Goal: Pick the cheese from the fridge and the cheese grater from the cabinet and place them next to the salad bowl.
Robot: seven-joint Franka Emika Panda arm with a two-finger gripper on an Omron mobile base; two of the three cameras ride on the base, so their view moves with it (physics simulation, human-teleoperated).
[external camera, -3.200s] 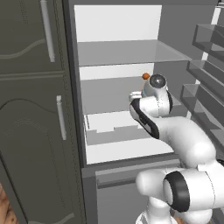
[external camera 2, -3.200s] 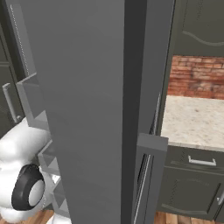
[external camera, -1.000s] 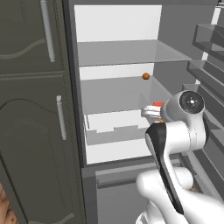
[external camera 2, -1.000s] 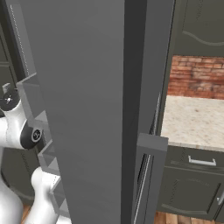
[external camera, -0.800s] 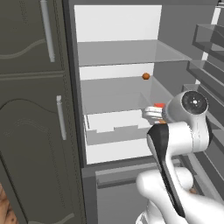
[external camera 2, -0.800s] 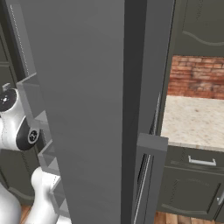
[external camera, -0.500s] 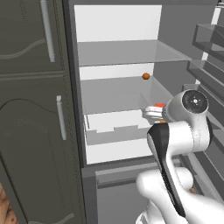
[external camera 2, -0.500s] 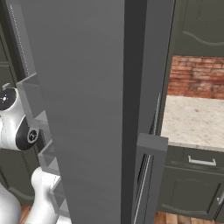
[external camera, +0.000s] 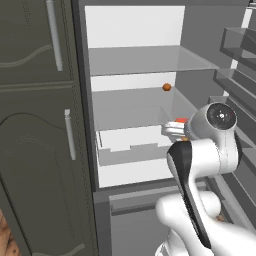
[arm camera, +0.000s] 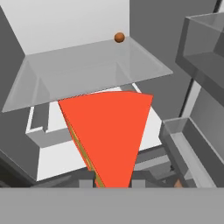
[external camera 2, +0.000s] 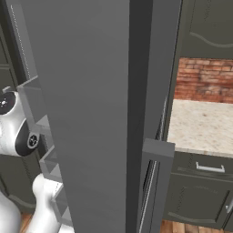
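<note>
The fridge [external camera: 135, 60] stands open, white inside, with glass shelves. My gripper [external camera: 178, 131] hangs in front of its middle shelf, just outside the opening, shut on the cheese [external camera: 181, 121]. In the hand view the cheese [arm camera: 109, 131] is a big red wedge with an orange-yellow edge, rising between my two fingertips, and the gripper [arm camera: 113, 183] is closed against its sides. The cheese grater and the salad bowl are out of view.
A small orange ball [external camera: 167, 87] lies at the back of the middle shelf. A pale drawer [external camera: 130, 150] sits below it. Door shelves [external camera: 240, 45] jut out at the right. Dark cupboard doors [external camera: 35, 125] flank the left. Past the fridge door [external camera 2: 91, 113] lies a speckled counter [external camera 2: 200, 127].
About three seconds ago the hand was deep inside by the shelf; it has since drawn back out holding the cheese. Over the last second the arm has barely shifted.
</note>
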